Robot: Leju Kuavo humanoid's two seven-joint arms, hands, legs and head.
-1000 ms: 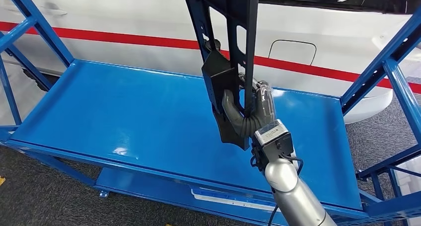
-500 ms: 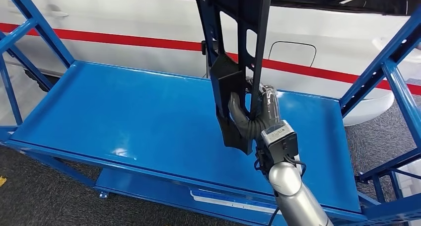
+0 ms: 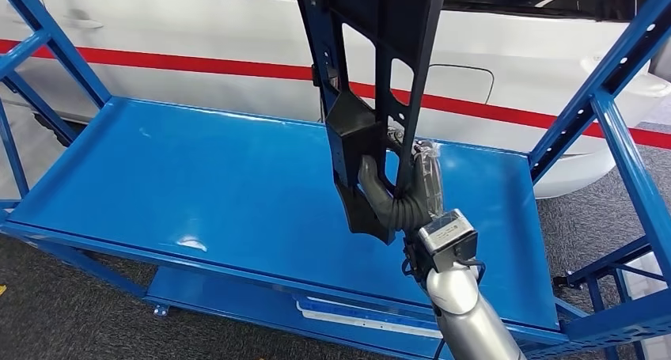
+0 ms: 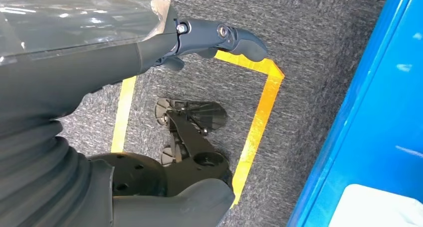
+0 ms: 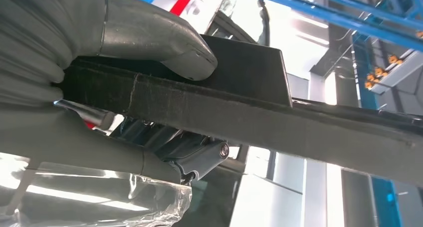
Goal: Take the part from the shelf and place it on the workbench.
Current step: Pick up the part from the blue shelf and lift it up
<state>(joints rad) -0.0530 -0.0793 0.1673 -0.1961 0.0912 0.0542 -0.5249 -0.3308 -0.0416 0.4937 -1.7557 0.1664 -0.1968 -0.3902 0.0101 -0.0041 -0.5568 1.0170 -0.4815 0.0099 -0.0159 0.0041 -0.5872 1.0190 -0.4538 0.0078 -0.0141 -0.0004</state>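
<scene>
Head view: the right hand [image 3: 403,194] grips a long black metal frame part [image 3: 372,75] with cut-out slots, holding it upright above the glossy blue metal desk [image 3: 198,178], its lower end clear of the surface. The thick grey thumb wraps one bar of the part, and the fingers [image 3: 427,178], under a clear plastic cover, press the other side. A small label sits on the wrist block below the hand; its writing is too small to read.

Behind the desk stands a white vehicle body with a fuel-flap outline, a red barrier belt in front of it. Blue steel uprights and braces [image 3: 625,138] frame both ends of the desk. Dark grey carpet [image 3: 79,312] covers the floor.

The right wrist view shows the thumb [image 5: 164,42] clamped across the flat black edge of the part, the darker fingers closed beneath it.

The left wrist view shows the left hand [image 4: 149,52] hanging over the carpet, holding nothing, its dark fingers [image 4: 234,37] extended. Yellow floor tape [image 4: 259,107] marks a rectangle beside the blue desk edge.
</scene>
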